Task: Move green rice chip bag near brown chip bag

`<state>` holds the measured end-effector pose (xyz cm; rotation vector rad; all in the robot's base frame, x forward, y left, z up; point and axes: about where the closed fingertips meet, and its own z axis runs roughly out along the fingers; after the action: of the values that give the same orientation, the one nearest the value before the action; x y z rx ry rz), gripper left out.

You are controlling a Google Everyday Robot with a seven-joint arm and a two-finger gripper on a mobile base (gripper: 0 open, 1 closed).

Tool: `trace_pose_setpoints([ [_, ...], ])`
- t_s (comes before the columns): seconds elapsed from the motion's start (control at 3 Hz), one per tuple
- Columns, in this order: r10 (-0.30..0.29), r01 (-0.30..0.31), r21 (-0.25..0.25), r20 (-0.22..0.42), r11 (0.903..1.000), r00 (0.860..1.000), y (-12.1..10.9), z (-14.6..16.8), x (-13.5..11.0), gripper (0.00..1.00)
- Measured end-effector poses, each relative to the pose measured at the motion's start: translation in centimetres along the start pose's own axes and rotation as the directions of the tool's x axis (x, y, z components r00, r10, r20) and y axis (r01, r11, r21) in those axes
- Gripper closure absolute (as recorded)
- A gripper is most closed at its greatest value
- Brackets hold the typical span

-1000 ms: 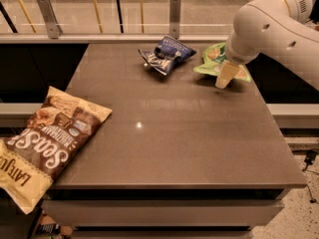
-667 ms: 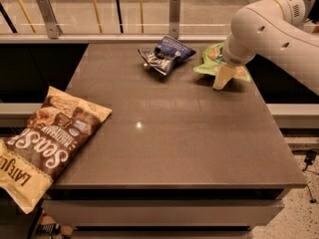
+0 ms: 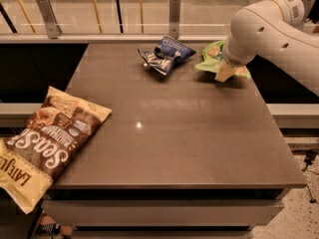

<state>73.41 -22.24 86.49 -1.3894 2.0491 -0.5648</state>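
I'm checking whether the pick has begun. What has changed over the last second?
The claw has begun to close. The claw stays down at the green rice chip bag at the table's far right, having edged at most slightly left. The bag has moved slightly. The brown chip bag at the near left edge and the dark-blue snack bag lie as before.

The table (image 3: 164, 133) carries the brown chip bag (image 3: 47, 143) overhanging its front-left corner, a dark-blue snack bag (image 3: 164, 55) at the back, and the green rice chip bag (image 3: 209, 59) beneath my end effector (image 3: 225, 72).
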Motion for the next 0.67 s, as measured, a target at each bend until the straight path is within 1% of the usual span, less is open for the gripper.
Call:
trace_pose_setpoints([
  [0.33,-0.001,0.001,-0.002,-0.001,1.0,1.0,0.11,0.12,0.0,0.64],
  [0.67,-0.002,0.002,-0.004,-0.001,1.0,1.0,0.21,0.23,-0.02,0.86],
])
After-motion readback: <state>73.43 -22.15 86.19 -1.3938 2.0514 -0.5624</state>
